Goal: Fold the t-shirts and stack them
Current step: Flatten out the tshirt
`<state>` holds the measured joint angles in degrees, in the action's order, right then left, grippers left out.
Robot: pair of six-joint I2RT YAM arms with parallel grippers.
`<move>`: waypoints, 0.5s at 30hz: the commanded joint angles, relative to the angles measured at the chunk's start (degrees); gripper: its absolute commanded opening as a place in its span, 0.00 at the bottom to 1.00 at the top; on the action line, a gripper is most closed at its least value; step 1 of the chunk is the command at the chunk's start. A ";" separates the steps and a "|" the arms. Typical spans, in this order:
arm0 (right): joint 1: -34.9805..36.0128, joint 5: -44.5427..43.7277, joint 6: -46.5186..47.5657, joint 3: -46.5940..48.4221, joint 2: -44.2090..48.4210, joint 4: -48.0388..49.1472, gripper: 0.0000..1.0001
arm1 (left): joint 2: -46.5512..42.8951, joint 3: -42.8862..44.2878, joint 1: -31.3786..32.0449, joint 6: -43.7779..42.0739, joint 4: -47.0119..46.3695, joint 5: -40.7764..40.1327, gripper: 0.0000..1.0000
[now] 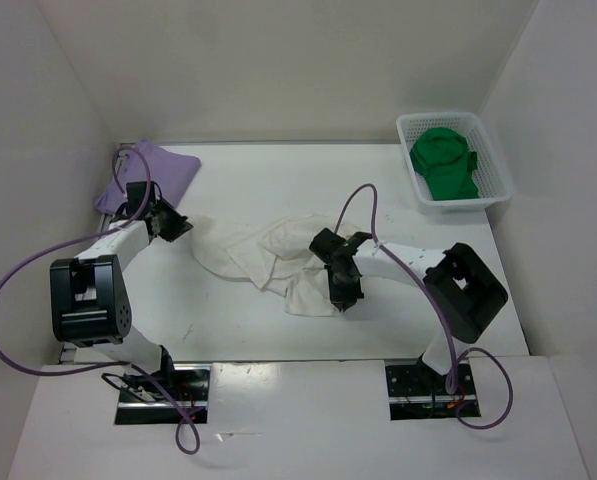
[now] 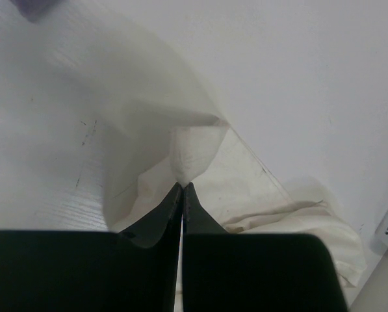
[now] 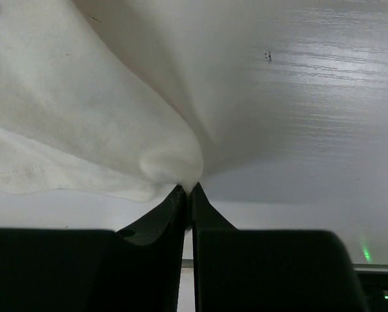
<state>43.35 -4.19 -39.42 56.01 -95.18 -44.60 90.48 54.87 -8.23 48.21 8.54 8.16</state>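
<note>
Cream shirt [image 1: 258, 250]: crumpled mid-tabletop [image 1: 378, 190], between my two arms.
Left gripper [image 2: 182, 187]: clenched on a thin fold at the shirt's left end.
Right gripper [image 3: 188, 190]: pinching a fold at its near-right part.
Others: purple shirt [image 1: 153, 165] far left; green shirt [image 1: 446, 165] in basket [image 1: 494, 155].
Risk: both pinches look shallow to me, so a hard spread could slip one free.

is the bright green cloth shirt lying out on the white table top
No, the bright green cloth shirt sits bunched inside the white plastic mesh basket at the far right.
</note>
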 commanded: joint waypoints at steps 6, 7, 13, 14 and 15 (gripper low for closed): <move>-1.17 -2.32 -0.40 8.67 7.37 -4.09 0.03 | -3.82 -0.47 -0.30 0.49 -1.24 2.29 0.00; -1.86 -2.32 0.13 9.64 8.16 -4.70 0.00 | -3.82 -0.47 -0.30 0.49 -1.24 3.25 0.00; -7.29 5.58 2.59 29.89 15.19 -6.03 0.00 | -7.94 9.17 0.58 -0.74 4.20 4.93 0.00; -8.62 5.59 3.29 33.78 15.20 -6.03 0.00 | -8.73 12.59 0.58 -1.79 5.43 4.93 0.00; -9.77 6.46 3.82 37.99 15.20 -6.03 0.00 | -8.74 20.98 -0.64 -2.32 8.31 4.93 0.00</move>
<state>37.06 -0.23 -37.76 83.31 -84.60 -50.96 86.37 61.69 -8.03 47.99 15.73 11.51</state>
